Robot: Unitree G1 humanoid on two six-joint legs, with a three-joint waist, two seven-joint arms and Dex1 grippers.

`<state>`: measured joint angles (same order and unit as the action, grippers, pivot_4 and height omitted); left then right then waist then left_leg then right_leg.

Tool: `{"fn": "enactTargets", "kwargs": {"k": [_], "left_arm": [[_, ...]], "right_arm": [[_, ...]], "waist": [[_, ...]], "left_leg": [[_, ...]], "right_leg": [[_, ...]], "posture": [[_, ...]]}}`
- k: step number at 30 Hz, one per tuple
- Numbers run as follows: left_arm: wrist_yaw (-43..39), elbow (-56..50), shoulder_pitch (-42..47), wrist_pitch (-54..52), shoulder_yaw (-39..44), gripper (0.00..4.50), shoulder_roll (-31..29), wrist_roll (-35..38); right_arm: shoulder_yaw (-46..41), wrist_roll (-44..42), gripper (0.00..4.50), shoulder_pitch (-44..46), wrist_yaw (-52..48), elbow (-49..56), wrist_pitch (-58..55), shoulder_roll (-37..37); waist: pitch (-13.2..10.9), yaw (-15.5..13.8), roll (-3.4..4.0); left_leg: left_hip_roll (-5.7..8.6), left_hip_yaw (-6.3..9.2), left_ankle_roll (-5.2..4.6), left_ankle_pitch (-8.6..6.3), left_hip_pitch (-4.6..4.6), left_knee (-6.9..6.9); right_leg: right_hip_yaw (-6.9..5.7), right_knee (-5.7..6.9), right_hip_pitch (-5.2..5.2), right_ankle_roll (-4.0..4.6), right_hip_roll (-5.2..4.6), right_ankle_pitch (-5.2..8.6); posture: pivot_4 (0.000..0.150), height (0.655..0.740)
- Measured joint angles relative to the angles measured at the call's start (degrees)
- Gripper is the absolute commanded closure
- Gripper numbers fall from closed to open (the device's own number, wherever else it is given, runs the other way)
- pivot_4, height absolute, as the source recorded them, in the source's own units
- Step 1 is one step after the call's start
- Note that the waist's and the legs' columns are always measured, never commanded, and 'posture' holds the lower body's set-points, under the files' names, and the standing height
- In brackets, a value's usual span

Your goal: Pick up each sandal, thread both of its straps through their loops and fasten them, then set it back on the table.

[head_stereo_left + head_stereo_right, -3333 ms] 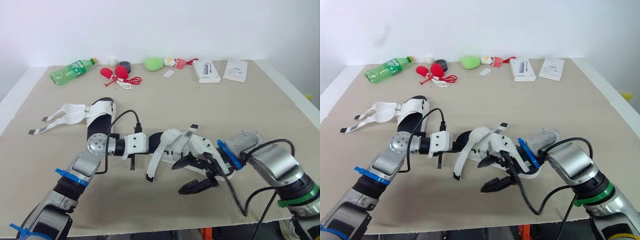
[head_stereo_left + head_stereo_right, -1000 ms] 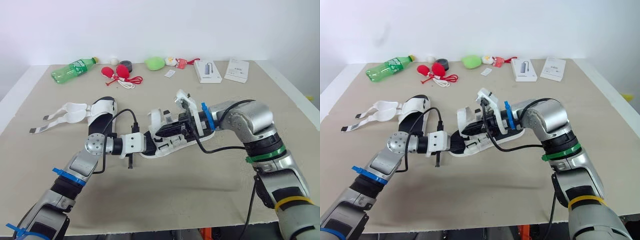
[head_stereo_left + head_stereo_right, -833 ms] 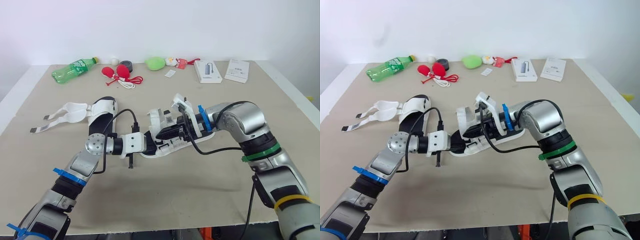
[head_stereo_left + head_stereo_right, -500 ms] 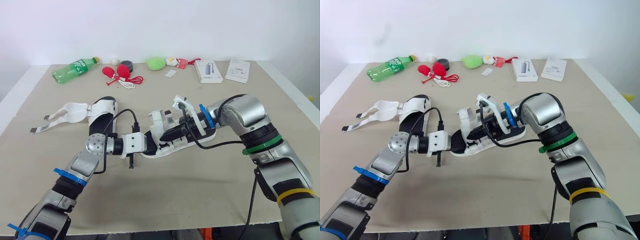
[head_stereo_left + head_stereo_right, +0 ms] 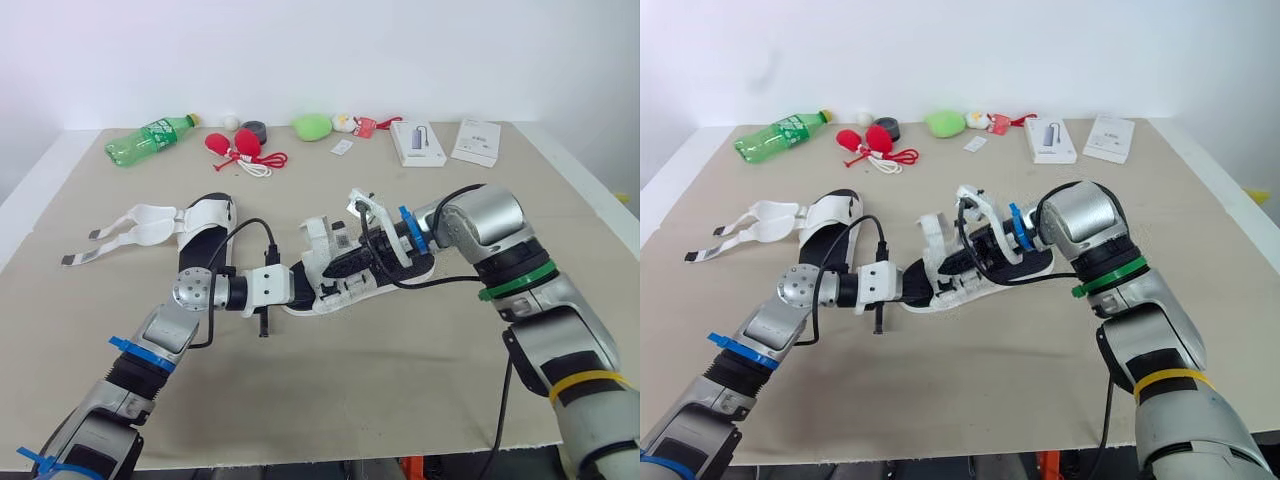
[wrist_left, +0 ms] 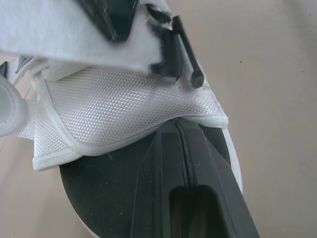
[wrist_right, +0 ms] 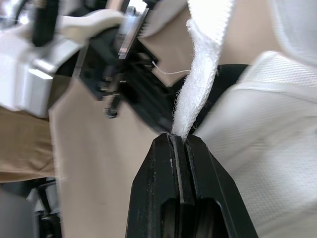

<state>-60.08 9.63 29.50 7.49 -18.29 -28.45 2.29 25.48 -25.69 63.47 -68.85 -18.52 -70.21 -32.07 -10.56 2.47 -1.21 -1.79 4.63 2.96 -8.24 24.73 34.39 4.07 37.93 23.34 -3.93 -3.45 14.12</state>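
A white sandal with a black insole lies mid-table between both arms. My left gripper is shut on one end of it, pinching the white mesh upper against the insole. My right gripper reaches in from the far side and is shut on a fuzzy white strap, which stands up over the sandal. The second sandal lies to the left, its two white straps spread loose on the table.
Along the far edge lie a green bottle, red bulbs with a cord, a black roll, a green lump and two white boxes. The table is bare in front.
My right arm has swung from the near side of the sandal round to its far side and closed on the strap. Over the last second it has only shifted slightly; my left arm has held still.
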Motion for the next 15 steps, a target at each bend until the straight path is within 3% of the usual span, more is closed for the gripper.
{"fn": "enactTargets", "kwargs": {"k": [15], "left_arm": [[-0.08,-0.02,0.02,0.07,0.01,4.5,0.01,0.0]], "right_arm": [[-0.34,-0.84,4.46,0.55,-1.17,1.93,-3.33,-0.07]], "waist": [[0.0,0.02,0.0]], "left_leg": [[0.0,0.01,0.03,-0.02,0.02,-0.04]], "right_leg": [[0.0,0.0,0.0,-0.03,0.01,0.09]], "posture": [[0.15,0.74]]}}
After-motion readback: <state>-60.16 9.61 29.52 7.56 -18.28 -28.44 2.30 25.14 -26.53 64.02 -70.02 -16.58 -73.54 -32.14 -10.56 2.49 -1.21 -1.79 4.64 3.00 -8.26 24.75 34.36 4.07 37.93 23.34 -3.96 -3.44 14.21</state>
